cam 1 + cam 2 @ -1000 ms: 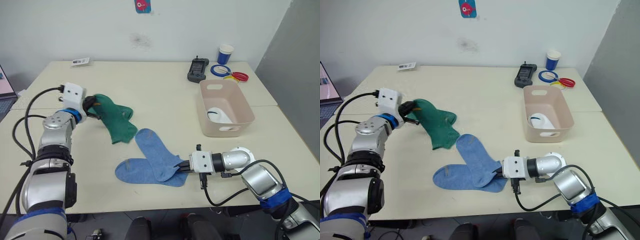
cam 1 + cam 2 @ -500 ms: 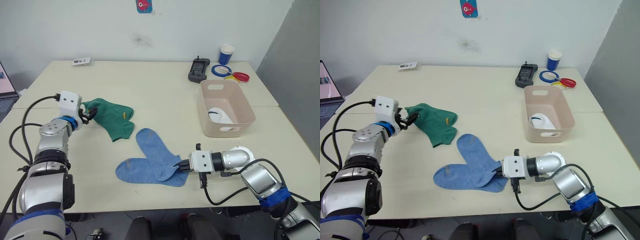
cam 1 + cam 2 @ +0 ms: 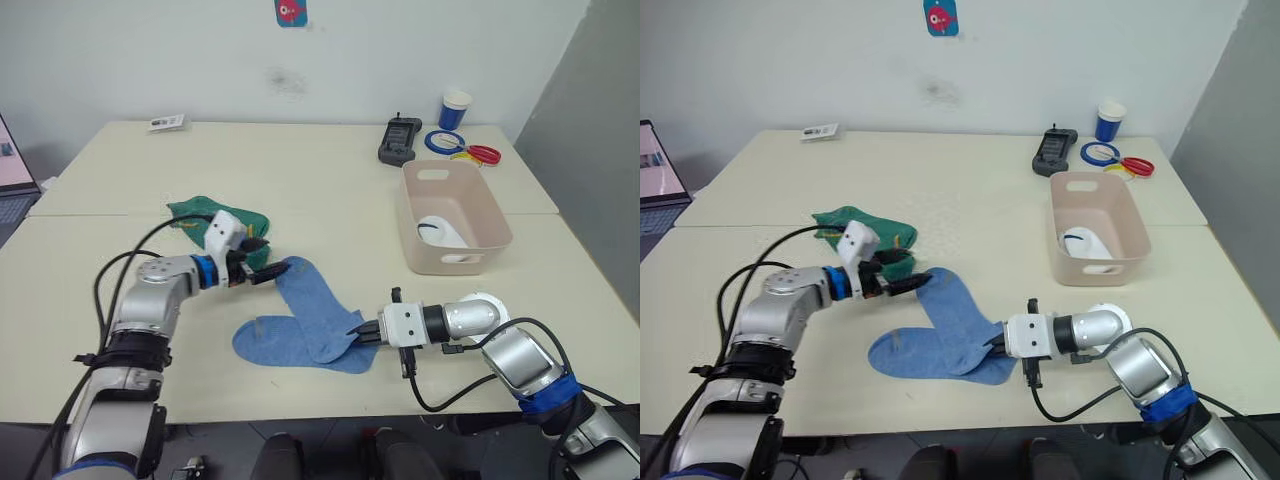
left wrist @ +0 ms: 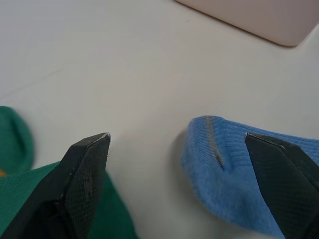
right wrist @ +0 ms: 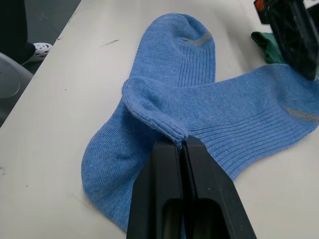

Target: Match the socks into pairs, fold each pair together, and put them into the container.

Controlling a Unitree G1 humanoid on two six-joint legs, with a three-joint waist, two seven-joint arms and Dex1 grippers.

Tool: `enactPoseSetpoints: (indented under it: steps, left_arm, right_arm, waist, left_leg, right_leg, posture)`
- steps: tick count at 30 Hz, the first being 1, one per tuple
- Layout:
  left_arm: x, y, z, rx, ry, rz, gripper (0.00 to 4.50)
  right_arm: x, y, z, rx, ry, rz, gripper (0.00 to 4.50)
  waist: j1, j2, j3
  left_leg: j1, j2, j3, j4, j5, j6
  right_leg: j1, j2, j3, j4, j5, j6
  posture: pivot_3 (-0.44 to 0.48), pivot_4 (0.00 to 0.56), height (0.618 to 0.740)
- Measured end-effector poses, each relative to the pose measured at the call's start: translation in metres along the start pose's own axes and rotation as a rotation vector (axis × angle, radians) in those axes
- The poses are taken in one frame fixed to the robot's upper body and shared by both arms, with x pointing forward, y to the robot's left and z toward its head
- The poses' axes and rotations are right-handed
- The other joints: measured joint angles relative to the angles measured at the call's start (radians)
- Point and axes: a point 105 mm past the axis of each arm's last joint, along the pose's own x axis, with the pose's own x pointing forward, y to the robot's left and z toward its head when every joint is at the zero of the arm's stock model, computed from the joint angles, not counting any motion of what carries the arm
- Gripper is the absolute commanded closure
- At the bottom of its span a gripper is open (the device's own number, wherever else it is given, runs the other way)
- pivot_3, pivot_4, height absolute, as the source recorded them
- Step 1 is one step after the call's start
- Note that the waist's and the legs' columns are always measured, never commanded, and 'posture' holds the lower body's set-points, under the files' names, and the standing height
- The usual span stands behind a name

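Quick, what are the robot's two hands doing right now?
Left gripper: open, holding nothing, at the end of the upper blue sock.
Right gripper: shut on the blue sock's edge.

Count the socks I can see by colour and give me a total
Light blue socks: 2, crossed on the table.
Dark green socks: 2 as far as I can tell, bunched together.
White socks: 1 bundle in the container, count inside unclear.
Total: 4 socks plus the white bundle.

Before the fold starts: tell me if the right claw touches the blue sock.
Touching. In the right wrist view, the right claw is shut on the light blue sock's cuff edge.
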Motion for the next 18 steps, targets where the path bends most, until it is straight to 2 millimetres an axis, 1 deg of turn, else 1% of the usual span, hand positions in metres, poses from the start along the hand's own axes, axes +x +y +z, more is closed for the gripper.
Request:
enactPoseSetpoints:
  steps: [2,5,11,13,14,17,18]
  left_arm:
    - [0.004,0.004,-0.003,0.011,0.026,0.014,0.02]
    - [0.008,0.008,-0.008,0.004,0.05,0.025,0.66]
    - [0.013,0.001,-0.01,-0.002,0.055,-0.03,2.59]
    - [0.011,0.001,-0.012,-0.001,0.058,-0.034,3.19]
    - [0.01,0.0,-0.013,-0.001,0.059,-0.037,3.56]
    - [0.002,0.0,-0.017,-0.011,0.067,-0.024,4.48]
    - [-0.003,0.001,-0.017,-0.022,0.061,-0.008,4.48]
  right_arm:
    - [0.0,0.0,0.0,-0.002,0.0,0.0,4.5]
    - [0.0,0.0,0.0,-0.007,0.001,0.001,4.5]
    - [-0.002,0.001,0.0,-0.037,0.008,0.009,4.5]
    - [-0.002,0.002,0.001,-0.052,0.007,0.016,4.5]
    - [-0.002,0.002,0.001,-0.056,0.006,0.019,4.5]
    - [-0.002,0.004,0.002,-0.078,-0.002,0.04,4.5]
    - [-0.003,0.004,0.002,-0.092,-0.002,0.051,4.5]
  waist:
    - [-0.001,0.0,0.0]
    - [-0.001,0.0,0.0]
    - [0.0,0.0,0.0]
    - [-0.001,0.0,0.0]
    - [-0.001,0.0,0.0]
    - [-0.003,0.0,0.0]
    - [-0.003,0.0,0.0]
  left_leg:
    - [0.0,0.0,0.0,0.0,0.0,0.0]
    - [0.0,0.0,0.0,0.0,0.0,0.0]
    - [0.0,0.0,0.0,0.0,0.0,0.0]
    - [0.0,0.0,0.0,0.0,0.0,0.0]
    - [0.0,0.0,0.0,0.0,0.0,0.0]
    - [0.0,0.0,0.0,0.0,0.0,0.0]
    - [0.0,0.0,0.0,0.0,0.0,0.0]
  right_leg:
    - [0.0,0.0,0.0,0.0,0.0,0.0]
    - [0.0,0.0,0.0,0.0,0.0,0.0]
    - [0.0,0.0,0.0,0.0,0.0,0.0]
    - [0.0,0.0,0.0,0.0,0.0,0.0]
    - [0.0,0.0,0.0,0.0,0.0,0.0]
    - [0.0,0.0,0.0,0.0,0.0,0.0]
    - [0.0,0.0,0.0,0.0,0.0,0.0]
  posture:
    - [0.0,0.15,0.74]
    - [0.0,0.15,0.74]
    - [0.0,0.15,0.74]
    - [0.0,0.15,0.74]
    - [0.0,0.15,0.74]
    - [0.0,0.15,0.74]
    - [0.0,0.15,0.74]
